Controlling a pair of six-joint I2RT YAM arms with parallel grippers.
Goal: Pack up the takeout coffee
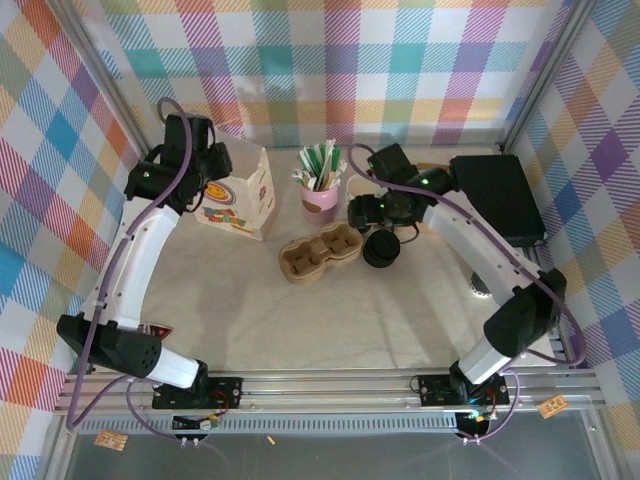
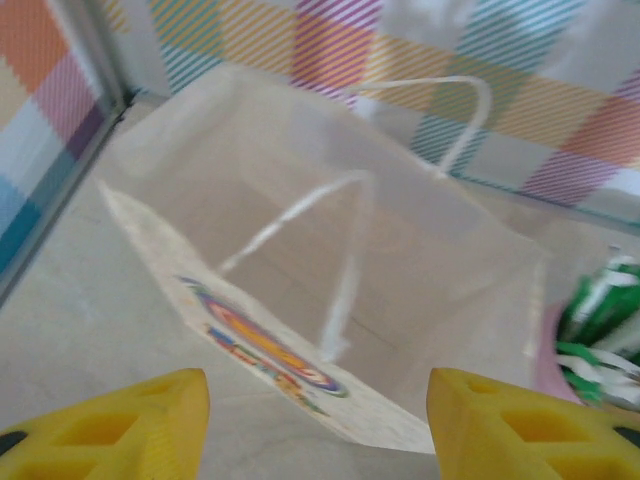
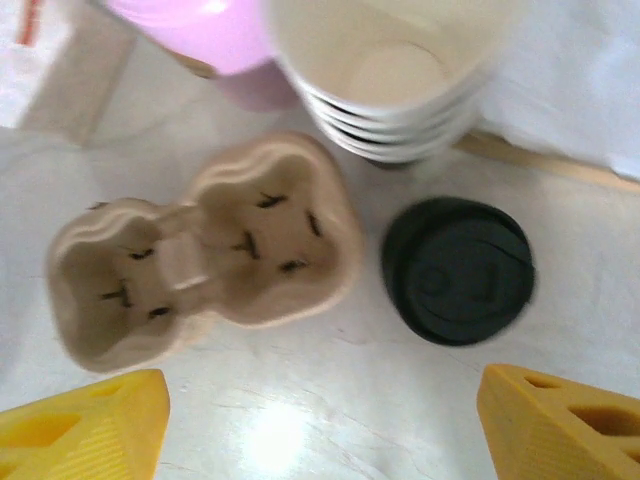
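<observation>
Stack of black lids ahead of right gripper (image 3: 322, 428), jaws spread

top: above, whole table (image 1: 300, 330) | left wrist: near, facing bag (image 2: 300, 250) | right wrist: near, down onto carrier (image 3: 200, 250)

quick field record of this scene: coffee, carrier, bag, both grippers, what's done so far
cup carrier: pulp tray, two wells, both empty
takeout coffee: at the right of the table by the black case, not in the cup carrier
paper bag: standing, mouth open
cup stack: lidless cream cups, just behind the stack of black lids
left gripper: open, facing the paper bag, holding nothing
right gripper: open, above the cup carrier and stack of black lids, holding nothing
status: coffee not yet packed
</observation>
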